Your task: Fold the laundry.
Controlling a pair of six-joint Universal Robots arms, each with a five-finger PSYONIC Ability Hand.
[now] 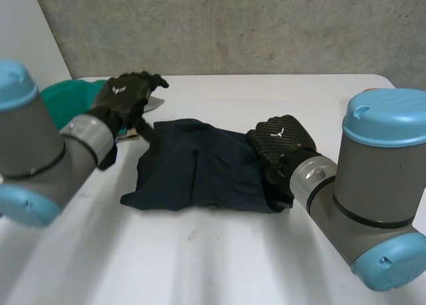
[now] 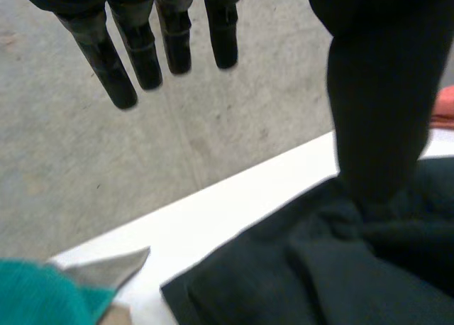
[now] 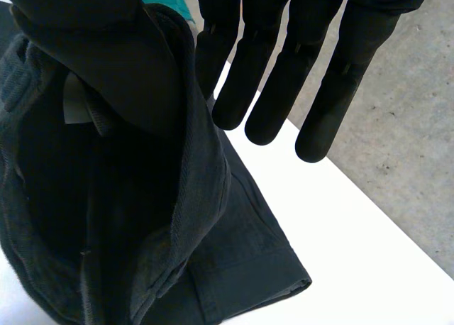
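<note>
A dark navy garment (image 1: 200, 173), which looks like shorts or trousers, lies crumpled in the middle of the white table (image 1: 219, 265). My right hand (image 1: 283, 144) sits at its right edge. In the right wrist view the thumb (image 3: 92, 48) presses a raised band of the cloth (image 3: 206, 197) against the straight fingers (image 3: 262, 84), pinching it. My left hand (image 1: 126, 95) hovers above the table's far left, apart from the garment's far-left corner. Its fingers (image 2: 142, 48) are straight and spread, holding nothing, with the garment (image 2: 319, 282) below the thumb.
A teal cloth lies at the far left edge, and a small grey flat piece (image 1: 154, 104) lies beside it near my left hand. A grey concrete wall rises behind the table. Something reddish (image 2: 443, 105) shows at the table's far right.
</note>
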